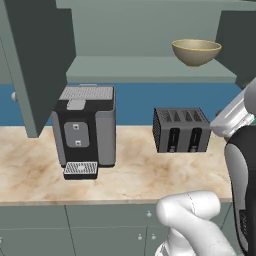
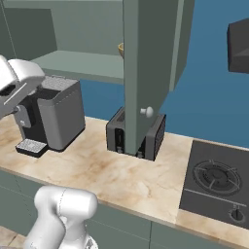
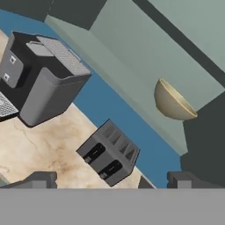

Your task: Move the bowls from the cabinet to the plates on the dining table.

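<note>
One pale yellowish-olive bowl (image 1: 196,52) stands on the pale shelf of the open grey-green cabinet (image 1: 150,70), toward the shelf's right end. In the hand view this bowl (image 3: 173,102) lies ahead, well beyond my gripper (image 3: 113,180), whose two dark fingertips (image 3: 41,178) stand far apart with nothing between them. One cabinet door (image 2: 146,73) hangs open in the right base view and hides most of the bowl (image 2: 120,48). The plates and the dining table are out of view.
A black-and-grey coffee machine (image 1: 87,130) and a dark toaster (image 1: 181,130) stand on the marble worktop (image 1: 30,170) under the cabinet. A black hob (image 2: 216,177) lies to the right. The left cabinet door (image 1: 40,55) juts out over the worktop.
</note>
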